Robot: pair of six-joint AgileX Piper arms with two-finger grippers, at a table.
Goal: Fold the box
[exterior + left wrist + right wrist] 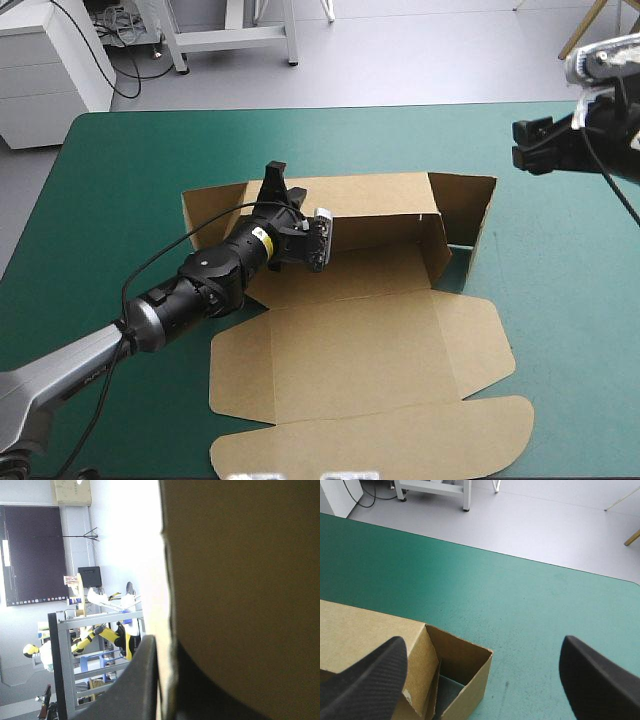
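Table: teal-green cover, filling most of the high view; its far edge runs across near the top.
Floor: pale grey, beyond the table's far edge, with a white cabinet at the far left corner.
Box: brown board, partly raised, at the middle of the table and reaching to its near edge.
Long axis: left to right, in line with the table's far edge; the open side faces up and the lid points toward the near edge.
Lid: flat on the cover, its rounded tuck flap nearest the near edge, a side flap spread at each end.
Far wall: upright along the box's far side.
Right end: walls raised into an open corner pocket, with teal-green cover showing inside it.
Left gripper: clamped on the top edge of the far wall toward its left end; the wrist view shows one black finger on each face of the board, nearly closed.
Right gripper: raised over the table's far right part, well apart from the box, fingers spread wide and holding nothing; the box's right corner lies ahead of it.
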